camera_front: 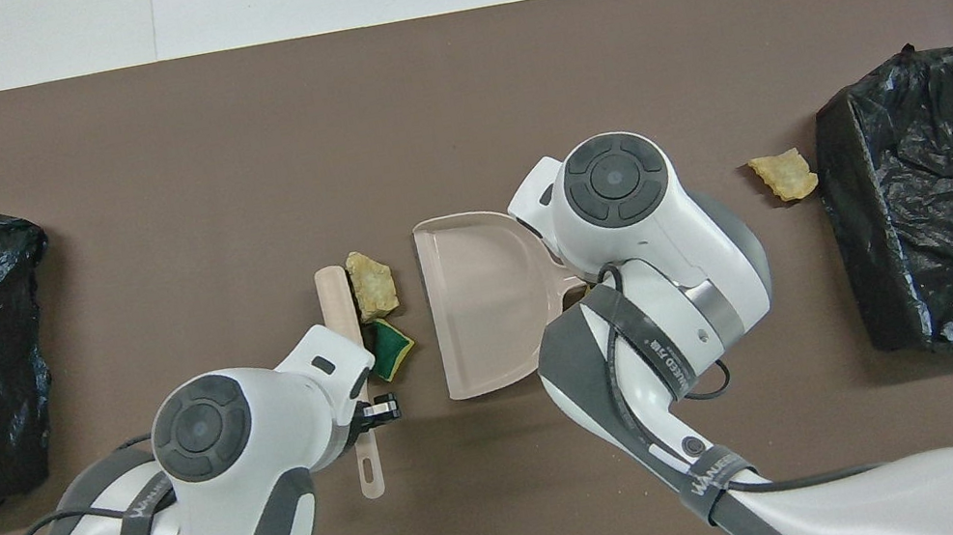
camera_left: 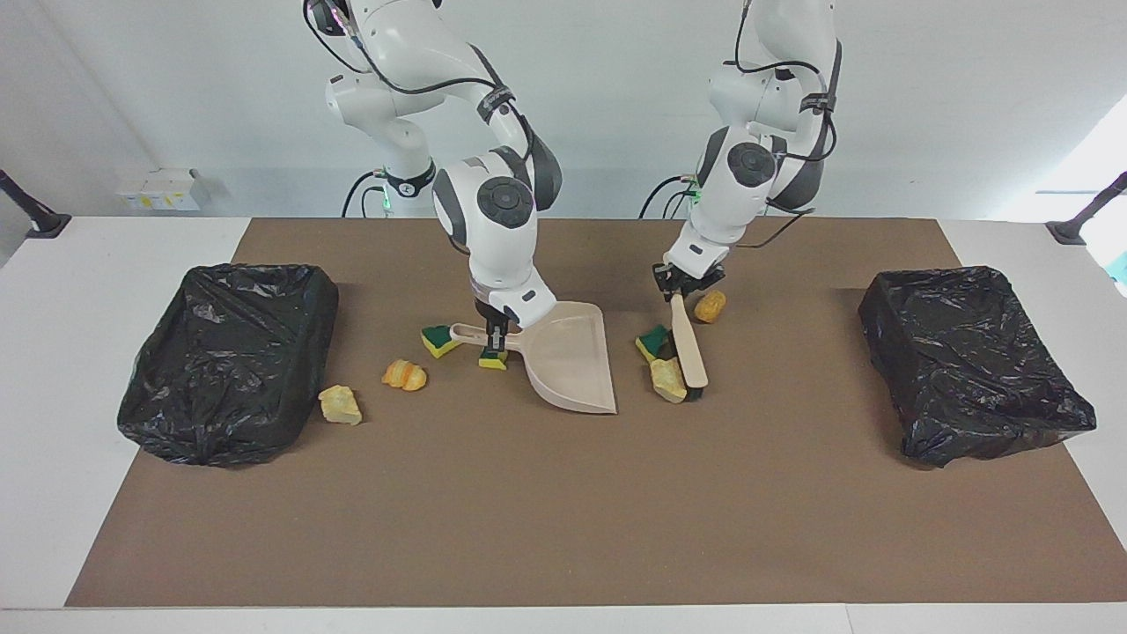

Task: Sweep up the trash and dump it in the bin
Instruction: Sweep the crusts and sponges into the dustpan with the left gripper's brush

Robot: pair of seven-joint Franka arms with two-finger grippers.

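Observation:
My left gripper is shut on the handle of a beige brush, whose bristles rest on the mat. Against the brush lie a green-and-yellow sponge piece and a pale yellow chunk, both close to the mouth of the beige dustpan. My right gripper is shut on the dustpan's handle. An orange-brown lump sits beside the brush handle, toward the left arm's end. In the overhead view the brush presses the chunk and sponge toward the dustpan.
Two green sponge pieces lie by the dustpan handle. An orange lump and a yellow chunk lie near the black-bagged bin at the right arm's end. A second black-bagged bin stands at the left arm's end.

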